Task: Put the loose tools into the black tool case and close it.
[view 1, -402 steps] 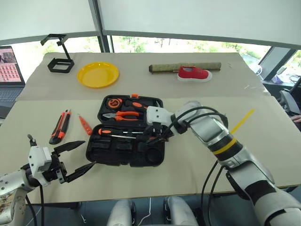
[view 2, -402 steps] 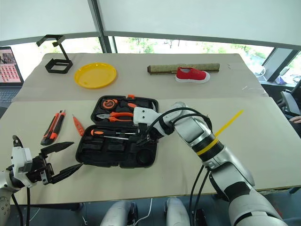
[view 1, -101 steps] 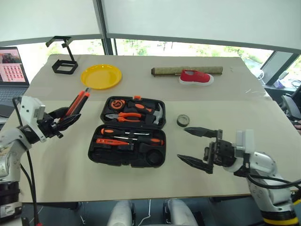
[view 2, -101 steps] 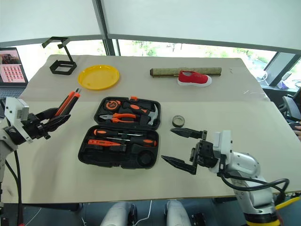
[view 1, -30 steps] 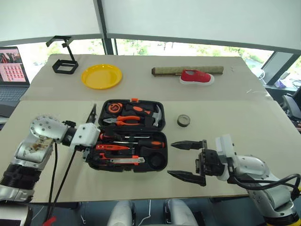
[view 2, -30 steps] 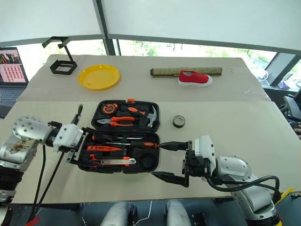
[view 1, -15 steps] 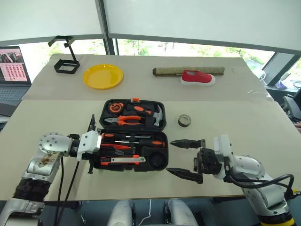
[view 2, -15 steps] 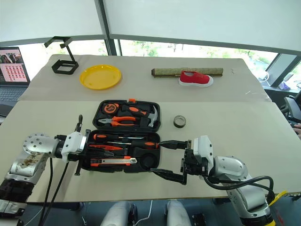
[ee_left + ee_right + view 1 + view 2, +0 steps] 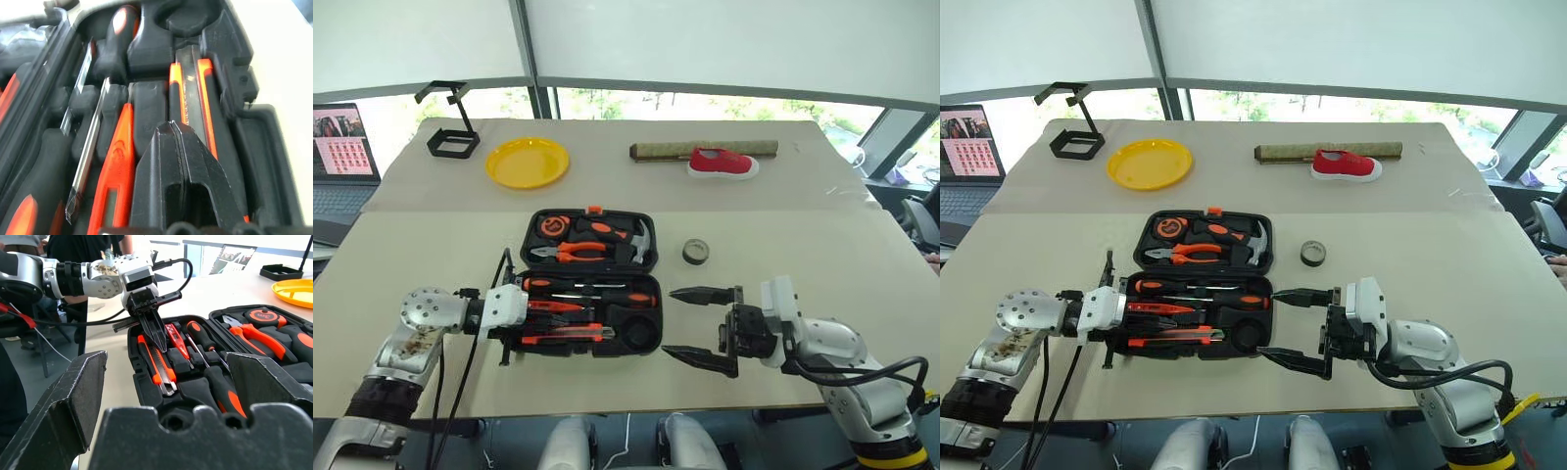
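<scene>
A: What sits along the far edge of the tabletop, starting at the left?

B: A black wire stand (image 9: 450, 122) near the far left corner, then a yellow plate (image 9: 528, 162), then a long brown roll (image 9: 703, 149) with a red shoe (image 9: 722, 163) touching its near side.

A: And the tool case?

B: The black tool case (image 9: 588, 280) lies open in the middle of the tabletop, a little toward the near edge. Its far half holds the tape measure, pliers and hammer. Its near half holds the screwdrivers (image 9: 576, 292) and, in the slot closest to the near edge, the utility knife (image 9: 564, 337).

A: What is the left tool doing?

B: The left tool (image 9: 155, 335) is pinched fully shut with nothing in it, its tip reaching into the left end of the case's near half, right over the knife.

A: Anything loose?

B: The small dark roll of tape (image 9: 696, 252) lies on the tabletop just right of the case, apart from it.

A: The right tool?

B: The right tool (image 9: 702, 324) hovers near the near edge, right of the case, spread wide and holding nothing, pointing at the case's right end
</scene>
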You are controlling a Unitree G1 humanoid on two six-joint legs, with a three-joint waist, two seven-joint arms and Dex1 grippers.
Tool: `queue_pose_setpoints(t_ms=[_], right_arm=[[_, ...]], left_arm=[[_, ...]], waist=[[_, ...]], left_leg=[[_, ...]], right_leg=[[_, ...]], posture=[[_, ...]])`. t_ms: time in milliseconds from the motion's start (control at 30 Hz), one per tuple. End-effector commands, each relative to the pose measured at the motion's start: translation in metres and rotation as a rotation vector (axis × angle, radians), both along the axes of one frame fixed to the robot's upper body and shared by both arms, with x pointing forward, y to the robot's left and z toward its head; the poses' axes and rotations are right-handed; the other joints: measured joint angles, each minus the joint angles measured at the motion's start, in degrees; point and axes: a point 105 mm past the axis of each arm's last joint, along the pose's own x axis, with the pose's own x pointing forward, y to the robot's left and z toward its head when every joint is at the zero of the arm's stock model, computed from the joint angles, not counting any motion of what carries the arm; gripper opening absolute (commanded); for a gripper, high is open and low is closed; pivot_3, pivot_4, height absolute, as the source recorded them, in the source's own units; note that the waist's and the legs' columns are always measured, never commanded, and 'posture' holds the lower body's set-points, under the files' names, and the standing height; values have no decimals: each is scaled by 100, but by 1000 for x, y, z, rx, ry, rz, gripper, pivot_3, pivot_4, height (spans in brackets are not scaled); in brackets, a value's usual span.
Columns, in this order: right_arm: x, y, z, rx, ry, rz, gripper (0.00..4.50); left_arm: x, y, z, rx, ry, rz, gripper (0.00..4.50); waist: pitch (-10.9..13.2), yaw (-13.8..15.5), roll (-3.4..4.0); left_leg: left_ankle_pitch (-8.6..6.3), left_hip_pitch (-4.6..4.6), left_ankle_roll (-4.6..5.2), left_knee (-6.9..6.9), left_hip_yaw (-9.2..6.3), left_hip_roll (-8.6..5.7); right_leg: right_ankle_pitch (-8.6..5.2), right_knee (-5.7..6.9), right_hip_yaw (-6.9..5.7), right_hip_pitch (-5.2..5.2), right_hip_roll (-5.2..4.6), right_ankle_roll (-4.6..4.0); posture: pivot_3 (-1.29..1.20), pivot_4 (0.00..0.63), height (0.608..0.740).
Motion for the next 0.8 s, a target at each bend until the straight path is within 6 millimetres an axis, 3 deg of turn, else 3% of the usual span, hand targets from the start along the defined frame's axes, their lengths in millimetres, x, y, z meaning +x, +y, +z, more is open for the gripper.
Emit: queue_pose_setpoints(t_ms=[33,133,267,300,333,433,567,667,800], right_arm=[[3,-3,9,5,-59,-22,4500],[5,-11,11,9,-69,-64,4500],[3,-35,20,65,-68,-157,4500],[4,-43,20,65,-87,-198,4500],[4,-53,15,51,-87,-248,4500],[5,-82,0,16,-87,-407,4500],[12,-110,-17,35,-87,-588,4500],[15,-109,-22,21,-100,-590,4500],[37,-97,-4,6,-142,-539,4500]], left_arm=[[-16,0,-28,61,140,11,26],[-8,1,-8,-24,65,32,26],[6,6,41,-265,34,148,26],[6,8,50,-300,43,164,534],[7,12,61,-343,47,191,697],[12,27,94,-492,40,302,1829],[1,48,96,-551,47,326,3201],[-7,56,90,-544,53,314,4247],[-8,62,89,-547,44,335,4380]], waist=[[-11,2,18],[-12,0,19],[-2,2,5],[2,8,-2],[3,11,-7],[4,5,-8],[4,-46,-6],[6,-96,-3],[7,-125,-3]], left_leg=[[0,2,0,0,0,0],[0,2,0,0,0,0],[-2,-13,3,-1,-2,0],[-2,-18,3,0,-5,0],[-2,-21,3,0,-9,2],[-2,-21,3,1,-20,5],[-2,-7,3,-3,-13,2],[-2,-2,3,-8,-6,2],[-2,-3,2,-7,-5,3]], right_leg=[[0,0,4,0,-1,1],[0,0,5,-1,0,1],[0,-1,7,-16,0,2],[1,0,5,-17,0,3],[1,0,1,-17,0,3],[1,-4,-1,-14,-2,6],[1,-5,8,-11,-1,8],[-1,-1,14,-13,2,4],[-1,-2,15,-14,3,3]], posture=[[0,150,740],[0,150,740],[0,150,740],[0,150,740],[0,150,740],[0,150,740],[0,150,740],[0,150,740],[0,150,740]])
